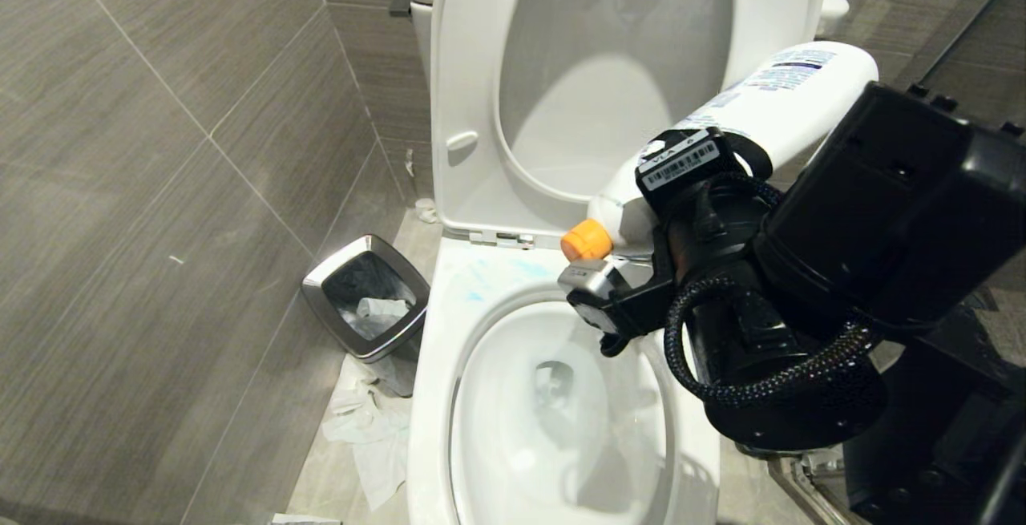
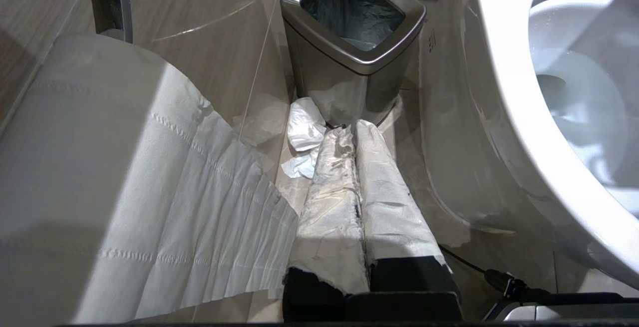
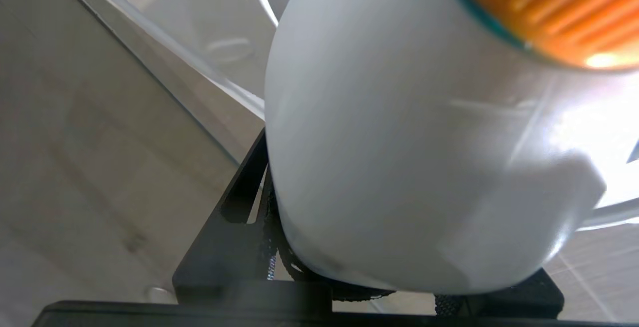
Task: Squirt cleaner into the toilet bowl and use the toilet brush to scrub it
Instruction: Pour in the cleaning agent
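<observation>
On my left the left gripper (image 2: pixel 357 177) is parked low beside the toilet, its two paper-wrapped fingers (image 2: pixel 332 192) pressed together and pointing along the floor at the trash bin (image 2: pixel 353 42). That bin is a small square one with a brushed steel rim and a dark liner. A roll of soft, perforated toilet paper (image 2: pixel 125 177) hangs close beside my left wrist camera, and crumpled tissue (image 2: pixel 304 130) lies on the glossy tile floor (image 1: pixel 321 461) just in front of the bin.

Moving right in the head view, the toilet bowl (image 1: pixel 437 365) is smooth white ceramic, oval, with its seat and lid (image 1: pixel 469 92) raised upright against the tank. Faint blue smears mark the rim at the back of the bowl, by the hinges.

Further right, my right arm reaches in from the right side, bent at the wrist, with a braided black cable looping round it. The right gripper (image 1: pixel 641 252) is clamped on the cleaner (image 1: pixel 769 100) near its neck, jaws part-way apart around the plastic. The bottle is white and rounded with a blue-printed label, tilted so that its base rises toward the upper right and its ribbed orange cap (image 1: pixel 586 240) points down and left, hanging over the back rim of the bowl. I cannot see the toilet brush in any view.
</observation>
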Tool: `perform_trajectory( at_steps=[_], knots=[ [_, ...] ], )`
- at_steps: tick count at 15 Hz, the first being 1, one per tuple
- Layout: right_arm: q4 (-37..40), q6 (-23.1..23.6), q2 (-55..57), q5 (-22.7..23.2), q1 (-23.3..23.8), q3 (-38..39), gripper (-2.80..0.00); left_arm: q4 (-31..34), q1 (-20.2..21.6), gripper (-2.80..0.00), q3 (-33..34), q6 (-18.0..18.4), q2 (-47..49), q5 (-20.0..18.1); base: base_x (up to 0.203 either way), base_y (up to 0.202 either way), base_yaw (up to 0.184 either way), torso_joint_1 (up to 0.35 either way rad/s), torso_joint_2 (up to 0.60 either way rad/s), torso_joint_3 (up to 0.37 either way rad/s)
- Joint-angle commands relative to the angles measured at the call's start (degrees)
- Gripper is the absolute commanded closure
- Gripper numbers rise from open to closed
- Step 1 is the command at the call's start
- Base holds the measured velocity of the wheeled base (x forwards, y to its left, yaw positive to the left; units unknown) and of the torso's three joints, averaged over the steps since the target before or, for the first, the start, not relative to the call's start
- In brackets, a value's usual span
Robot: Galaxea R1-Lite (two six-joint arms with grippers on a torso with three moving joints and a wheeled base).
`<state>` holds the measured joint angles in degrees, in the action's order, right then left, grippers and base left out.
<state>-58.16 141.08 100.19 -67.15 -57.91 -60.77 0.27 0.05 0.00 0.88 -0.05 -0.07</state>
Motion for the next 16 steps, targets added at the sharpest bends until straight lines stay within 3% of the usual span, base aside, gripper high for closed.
perform_trajectory(
  at_steps=[1,4,7,16],
  knots=[
    [-5.4,5.8,0.5,-0.3,0.0,0.6,0.0,0.0,0.0,0.0,0.1,0.0,0.0,0.0,0.0,0.0,0.0,0.0,0.0,0.0],
    [-19.2,15.5,2.5,-0.2,0.0,2.5,0.0,0.1,0.0,0.0,0.1,-0.1,0.0,0.0,0.0,0.0,0.0,0.0,0.0,0.0],
    [-29.5,17.1,4.6,0.5,0.0,3.8,0.0,0.0,0.0,0.0,0.1,0.0,0.0,0.0,0.0,0.0,0.0,0.0,0.0,0.0],
    [-29.5,17.1,5.1,2.9,0.0,2.9,0.0,-0.1,0.0,0.0,0.1,0.1,0.0,0.0,0.0,0.0,0.0,0.0,0.0,0.0]
  ],
)
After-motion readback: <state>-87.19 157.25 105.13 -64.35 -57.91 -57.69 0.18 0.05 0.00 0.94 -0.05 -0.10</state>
